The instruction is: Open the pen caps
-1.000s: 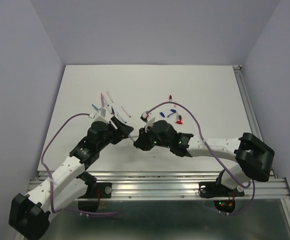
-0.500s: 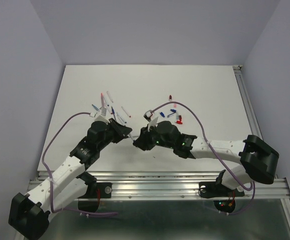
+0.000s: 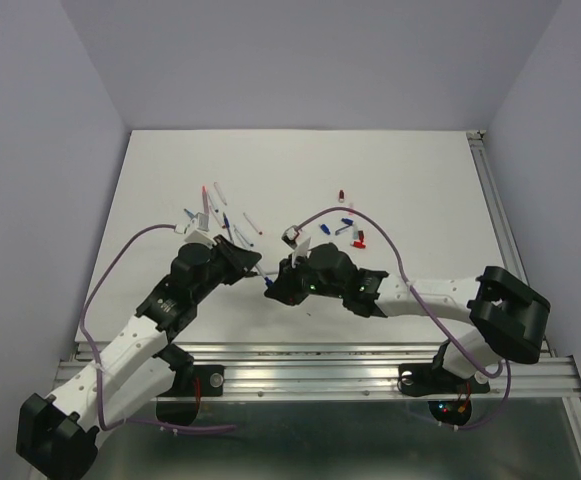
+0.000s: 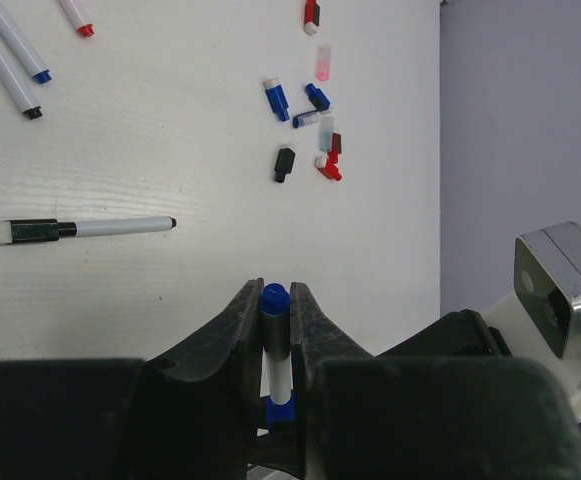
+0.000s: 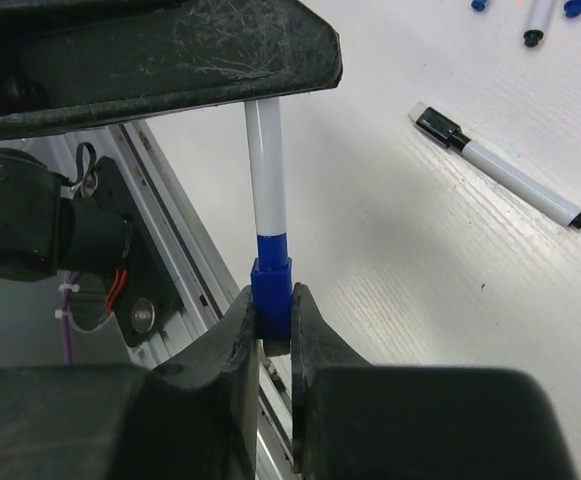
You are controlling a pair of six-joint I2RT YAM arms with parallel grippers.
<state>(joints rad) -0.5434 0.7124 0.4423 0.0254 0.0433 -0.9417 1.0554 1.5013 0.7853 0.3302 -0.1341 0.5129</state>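
White tabletop carries loose pens and loose caps; above its near edge the two arms meet. The left pincer is clamped on a barrel, and the right pincer is squeezed tight on its blue cap. Barrel and cap lie in one line from pincer to pincer, so I reckon the pull must run straight along it.

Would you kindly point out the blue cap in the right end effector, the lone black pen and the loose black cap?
blue cap [image 5: 272, 285]: right wrist view, its middle.
black pen [image 4: 110, 227]: left wrist view, white barrel.
black cap [image 4: 284, 163]: left wrist view, its middle.
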